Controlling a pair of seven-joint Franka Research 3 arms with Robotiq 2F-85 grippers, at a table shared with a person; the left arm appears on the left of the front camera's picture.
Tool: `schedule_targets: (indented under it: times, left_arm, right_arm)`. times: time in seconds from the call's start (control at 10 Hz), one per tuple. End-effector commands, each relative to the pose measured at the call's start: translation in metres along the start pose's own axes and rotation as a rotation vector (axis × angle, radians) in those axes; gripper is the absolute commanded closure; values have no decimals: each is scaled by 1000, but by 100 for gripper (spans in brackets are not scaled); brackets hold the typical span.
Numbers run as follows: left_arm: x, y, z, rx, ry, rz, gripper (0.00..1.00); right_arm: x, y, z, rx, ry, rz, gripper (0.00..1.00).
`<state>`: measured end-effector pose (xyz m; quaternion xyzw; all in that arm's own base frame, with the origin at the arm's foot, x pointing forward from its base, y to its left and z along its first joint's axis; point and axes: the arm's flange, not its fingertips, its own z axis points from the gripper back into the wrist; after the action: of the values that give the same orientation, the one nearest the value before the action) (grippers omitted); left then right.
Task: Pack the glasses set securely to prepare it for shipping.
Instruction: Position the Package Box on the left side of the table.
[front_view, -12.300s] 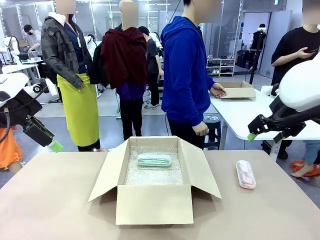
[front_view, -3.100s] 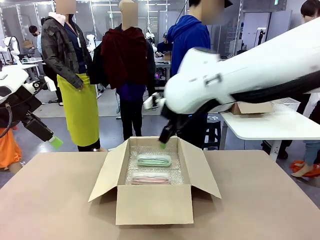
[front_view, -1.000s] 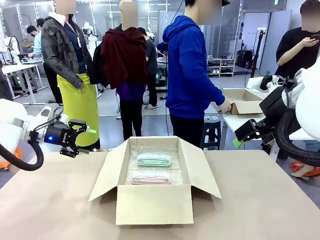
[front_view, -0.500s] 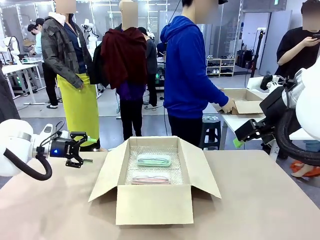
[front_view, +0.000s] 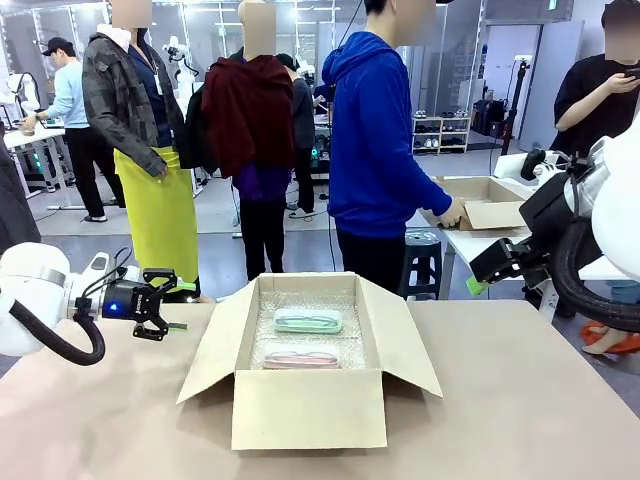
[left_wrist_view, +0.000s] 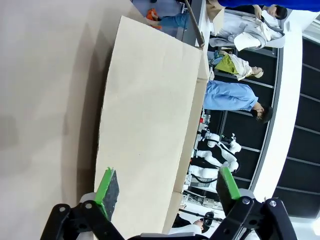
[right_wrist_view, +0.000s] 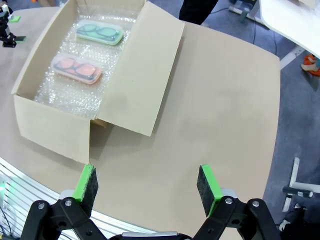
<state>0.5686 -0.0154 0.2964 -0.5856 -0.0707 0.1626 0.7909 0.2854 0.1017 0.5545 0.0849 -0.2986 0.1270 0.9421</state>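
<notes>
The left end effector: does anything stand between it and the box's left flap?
Nothing visible does. The left end effector is open, facing the left flap of the cardboard box across bare table.

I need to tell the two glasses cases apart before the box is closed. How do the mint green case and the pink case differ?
The mint green case lies toward the far wall of the cardboard box; the pink case lies nearer the robot. The mint one and the pink one both look translucent, with glasses showing through. Both are oblong and rounded, lying flat and parallel on the bubble wrap.
</notes>
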Motion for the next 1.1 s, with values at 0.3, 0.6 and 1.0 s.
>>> schedule_targets:
  times: [0.3, 0.6, 1.0]
  left_arm:
    - [6, 23, -11, -71, 108, -53, 0]
    - [3, 36, -19, -44, 121, -55, 0]
    - [-4, 46, -33, -9, 141, -58, 0]
  right_arm:
    - [2, -1, -1, 0, -11, 9, 0]
    - [2, -1, -1, 0, -11, 9, 0]
    - [2, -1, -1, 0, -11, 9, 0]
